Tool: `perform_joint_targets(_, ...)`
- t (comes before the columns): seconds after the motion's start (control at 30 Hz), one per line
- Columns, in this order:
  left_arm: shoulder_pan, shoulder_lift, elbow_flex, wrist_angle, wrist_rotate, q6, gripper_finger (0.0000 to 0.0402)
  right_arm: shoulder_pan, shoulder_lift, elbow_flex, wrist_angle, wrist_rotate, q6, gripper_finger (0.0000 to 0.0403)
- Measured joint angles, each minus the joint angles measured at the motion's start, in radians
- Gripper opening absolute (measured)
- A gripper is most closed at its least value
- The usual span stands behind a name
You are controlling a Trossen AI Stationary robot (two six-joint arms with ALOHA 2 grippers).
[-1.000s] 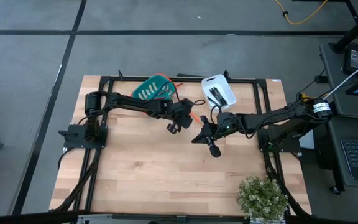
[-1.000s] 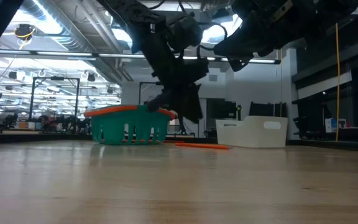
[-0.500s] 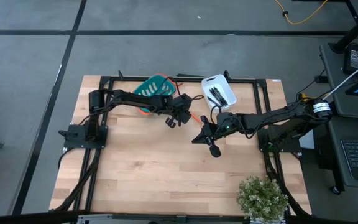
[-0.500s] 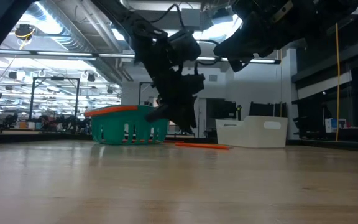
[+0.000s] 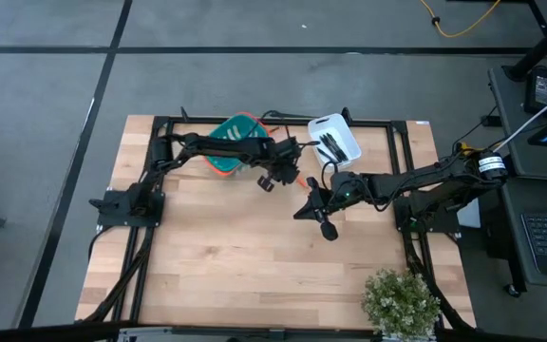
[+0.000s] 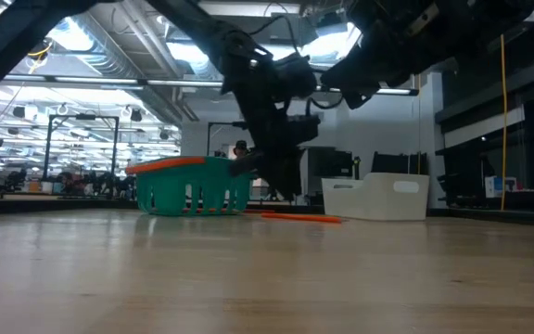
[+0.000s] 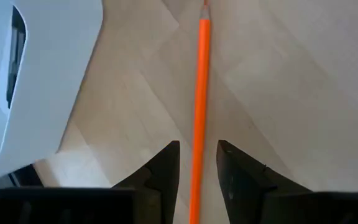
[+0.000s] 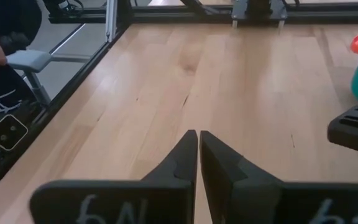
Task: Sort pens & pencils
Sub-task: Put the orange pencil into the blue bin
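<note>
L gripper (image 7: 197, 165) hangs over the table (image 5: 254, 256) w/ its fingers (image 7: 161, 171) parted narrowly, one on each side of an orange pencil (image 7: 201, 93). Pencil lies flat on the wood, running straight out ahead of the fingertips; can't tell if the pads touch it, not lifted. A white bin (image 7: 42, 74) sits just off to one side of that gripper; in the high view it holds black pens (image 5: 330, 144). Teal basket (image 5: 231, 133) w/ orange rim sits back along the L arm, behind the gripper.

R gripper (image 8: 198, 146) hovers near mid-table, fingers pressed together, holding nothing, bare wood ahead of it. It's near the L gripper, on the side away from the bins.

No brand or label legible; only faint white marks on the R gripper's housing, unreadable.
</note>
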Motion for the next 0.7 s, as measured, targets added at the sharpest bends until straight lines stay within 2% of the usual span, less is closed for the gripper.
perform_joint_targets(0.2, 0.013, 0.043, 0.083, -0.103, -0.003, -0.024, 0.0092, 0.000, 0.000, 0.000, -0.044, 0.000, 0.003, 0.0021)
perform_joint_targets(0.43, 0.053, 0.048, 0.086, -0.113, 0.078, -0.022, 0.0080, 0.000, 0.000, 0.000, -0.077, 0.000, 0.036, 0.0021)
perform_joint_targets(0.7, 0.080, 0.071, 0.085, -0.121, 0.081, 0.005, 0.0076, 0.000, 0.000, 0.000, -0.075, 0.000, 0.051, 0.0021)
